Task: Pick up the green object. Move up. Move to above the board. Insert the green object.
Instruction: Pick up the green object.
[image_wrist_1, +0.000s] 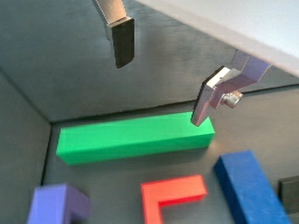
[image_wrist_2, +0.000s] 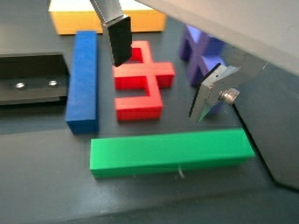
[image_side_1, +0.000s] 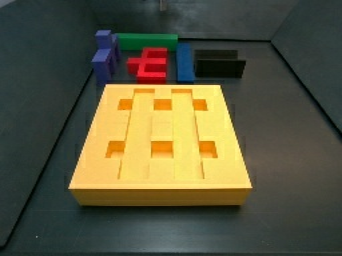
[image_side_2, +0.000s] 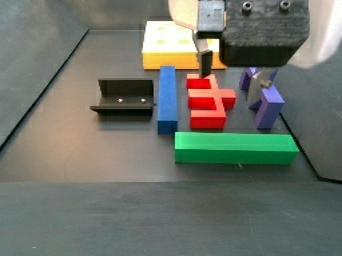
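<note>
The green object (image_side_2: 237, 148) is a long matte bar lying flat on the dark floor; it shows in both wrist views (image_wrist_1: 135, 140) (image_wrist_2: 172, 150) and at the far end of a side view (image_side_1: 147, 41). The board (image_side_1: 167, 145) is a big yellow-orange slab with ribs and square holes; its end also shows in a side view (image_side_2: 171, 42). My gripper (image_side_2: 227, 75) is open and empty. It hangs above the floor just beside the green object, over the red block, in both wrist views (image_wrist_1: 160, 93) (image_wrist_2: 159, 88). One finger (image_wrist_1: 205, 103) is near the bar's end.
A red stepped block (image_side_2: 207, 105), a long blue block (image_side_2: 167, 97) and a purple block (image_side_2: 267, 100) lie between the green object and the board. The fixture (image_side_2: 123, 97) stands beside the blue block. Dark walls enclose the floor.
</note>
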